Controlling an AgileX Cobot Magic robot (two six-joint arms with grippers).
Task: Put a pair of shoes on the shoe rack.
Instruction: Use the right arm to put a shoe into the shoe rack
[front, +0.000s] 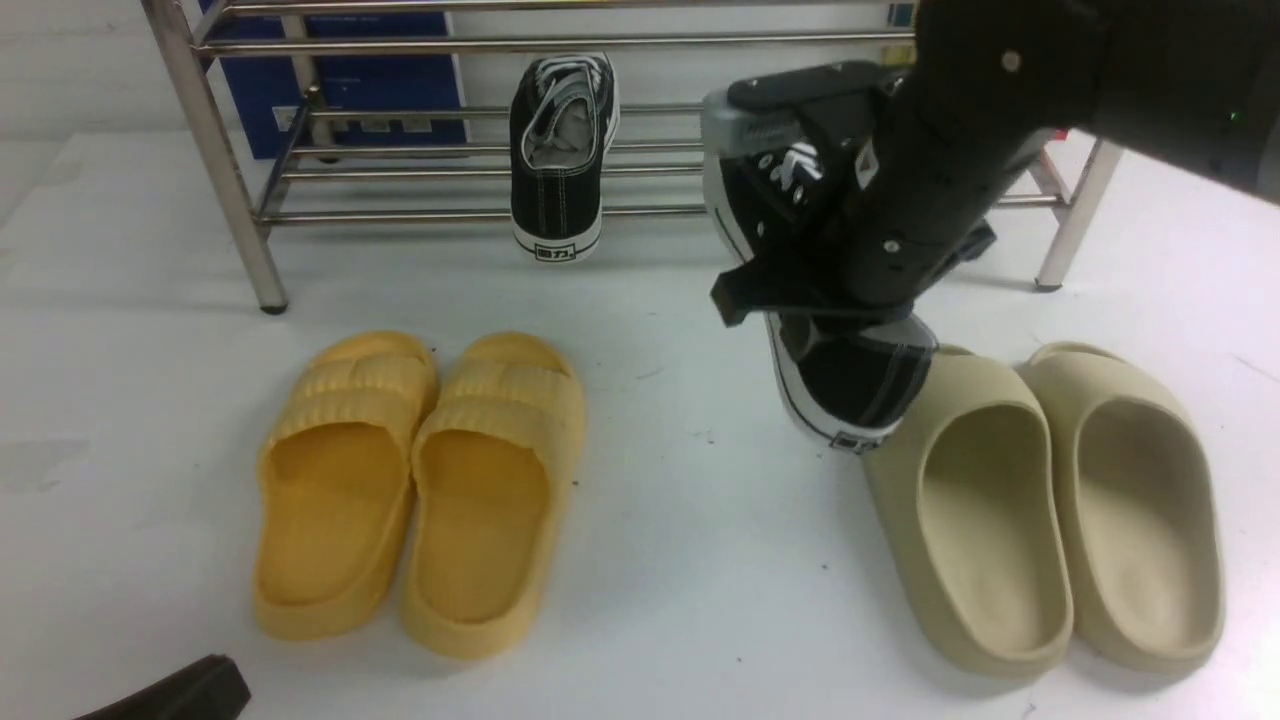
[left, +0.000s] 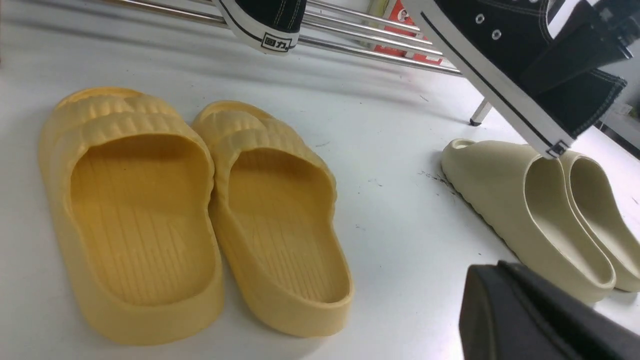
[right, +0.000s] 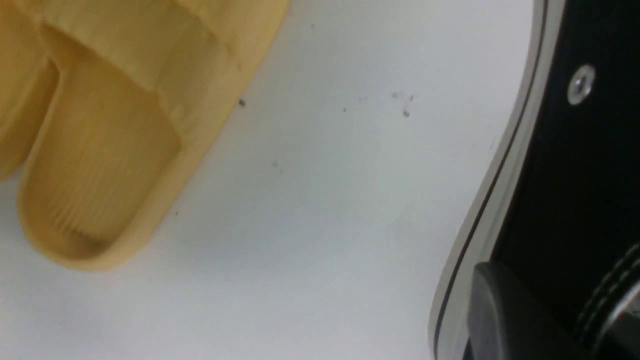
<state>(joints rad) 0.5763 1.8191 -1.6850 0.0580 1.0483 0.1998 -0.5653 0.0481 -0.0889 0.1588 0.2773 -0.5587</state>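
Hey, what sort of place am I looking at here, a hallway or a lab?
Probably a robot test bench, not a home: the steel shoe rack and yellow slides stand on a white tabletop, and the right gripper holds a black sneaker above it.

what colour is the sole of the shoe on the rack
White sole, clearest in the front view.

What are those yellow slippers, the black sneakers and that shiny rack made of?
The yellow slides: likely moulded foam or rubber, matte, one seamless ribbed piece. The sneakers: black fabric, probably canvas, with white stitching and smooth white rubbery soles. The rack: metal, probably stainless or chromed steel; its round bars gleam.
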